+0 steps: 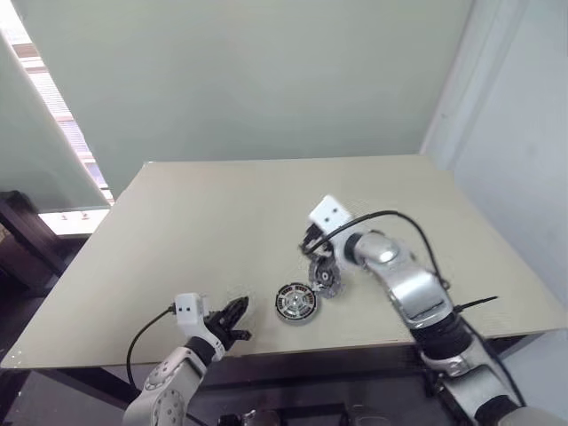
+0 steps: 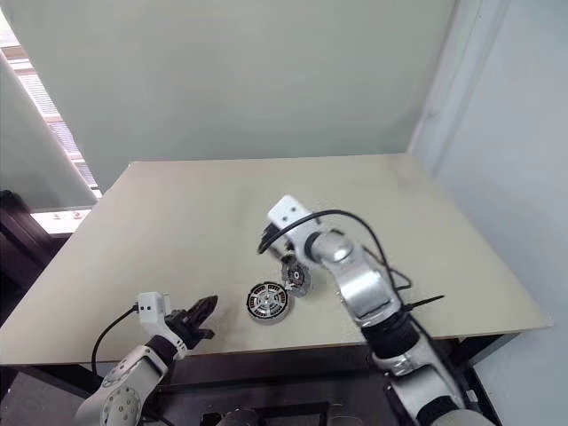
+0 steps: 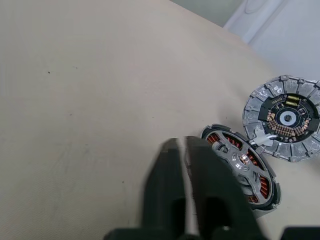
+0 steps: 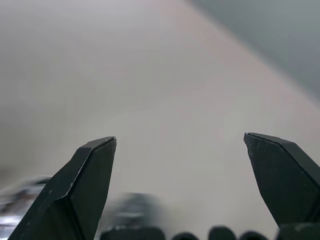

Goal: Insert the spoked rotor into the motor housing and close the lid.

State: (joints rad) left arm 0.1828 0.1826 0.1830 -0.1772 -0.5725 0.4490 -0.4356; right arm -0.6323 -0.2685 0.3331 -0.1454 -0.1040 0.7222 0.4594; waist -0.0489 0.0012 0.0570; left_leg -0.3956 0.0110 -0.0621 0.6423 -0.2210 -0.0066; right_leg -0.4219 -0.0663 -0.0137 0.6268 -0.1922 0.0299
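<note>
Matt beige bench [image 1: 222, 222], smooth; grey ribbed metal lid [image 3: 285, 117]; motor housing [image 3: 242, 165] with coppery windings under silvery metal spokes; matt black fingers [image 3: 175, 195].

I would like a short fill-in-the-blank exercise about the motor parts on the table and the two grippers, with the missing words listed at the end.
1. The spoked rotor already sits on the copper windings of the motor ____.
2. The lid lies on the table ____ the motor housing, not on top of it.
3. The fingers of the left gripper are ____.
4. The fingers of the right gripper are wide ____ and hold nothing.

Missing words: housing; beside; shut; open
</note>
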